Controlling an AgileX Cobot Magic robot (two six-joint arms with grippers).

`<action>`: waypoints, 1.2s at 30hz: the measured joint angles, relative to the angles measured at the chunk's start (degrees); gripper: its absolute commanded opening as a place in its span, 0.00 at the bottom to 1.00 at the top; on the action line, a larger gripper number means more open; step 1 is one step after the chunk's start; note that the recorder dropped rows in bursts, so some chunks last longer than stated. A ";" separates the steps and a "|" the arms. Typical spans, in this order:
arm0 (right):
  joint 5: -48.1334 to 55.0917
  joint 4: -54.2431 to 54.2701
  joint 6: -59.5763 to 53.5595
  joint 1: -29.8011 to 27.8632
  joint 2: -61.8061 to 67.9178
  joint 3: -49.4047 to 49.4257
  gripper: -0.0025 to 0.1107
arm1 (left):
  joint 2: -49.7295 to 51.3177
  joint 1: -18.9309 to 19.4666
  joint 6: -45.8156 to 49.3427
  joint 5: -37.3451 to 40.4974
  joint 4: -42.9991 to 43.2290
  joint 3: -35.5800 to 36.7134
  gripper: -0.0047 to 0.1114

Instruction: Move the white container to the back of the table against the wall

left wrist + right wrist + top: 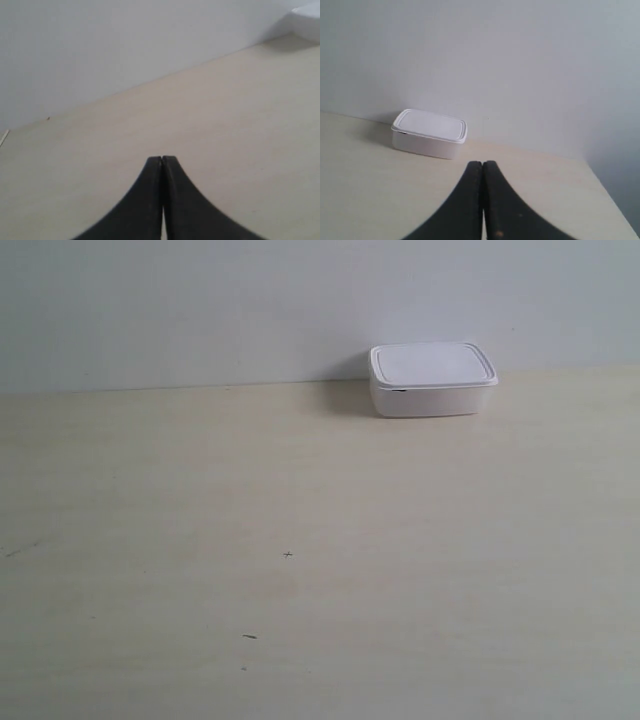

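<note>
The white container (432, 380) sits at the far edge of the surface (300, 540), just beside the wall (200, 310). I cannot tell if it touches the wall. Its lid (432, 363) is on and lies flat. The box stands level and casts a soft shadow on the wall side.

The right tool (482, 162) has its two black fingers pressed together, tip to tip. It pinches nothing. The white container (430, 132) is out in front of this tool and a bit off to one side, well apart from the tips. Bare surface lies between them.

The left tool (162, 159) is pressed together too, with only a thin line between its black fingers, and nothing is in it. From this tool the white container (307, 22) is far ahead and far off to the side. Only one corner of it shows.

The surface is pale yellow wood. It has a tiny cross mark (288, 555) and a small dark speck (249, 637) on it, both well apart from the box. The wall is plain and pale grey.
</note>
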 measured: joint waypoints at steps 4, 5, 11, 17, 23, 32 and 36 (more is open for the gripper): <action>-2.27 -3.85 0.00 0.00 0.00 2.93 0.02 | 0.00 2.59 0.00 1.38 0.42 0.84 0.04; -3.04 -4.64 0.00 0.00 0.00 3.93 0.02 | 0.00 2.73 0.00 1.86 0.55 0.92 0.04; -5.49 -9.26 0.00 0.00 0.00 11.13 0.02 | 0.00 2.73 0.00 2.78 0.81 1.10 0.04; -5.48 -11.18 0.00 0.00 0.00 15.10 0.02 | 0.00 2.73 0.00 2.83 0.81 1.19 0.04; -5.51 -11.18 0.00 0.00 0.00 15.10 0.02 | 0.00 2.73 0.00 2.98 0.81 3.16 0.04; -5.51 -7.07 0.00 0.00 0.00 15.10 0.02 | 0.00 2.73 0.00 5.33 0.91 3.14 0.04; -5.51 -6.52 0.00 0.00 0.00 15.10 0.02 | 0.00 2.73 0.00 5.44 0.91 3.17 0.04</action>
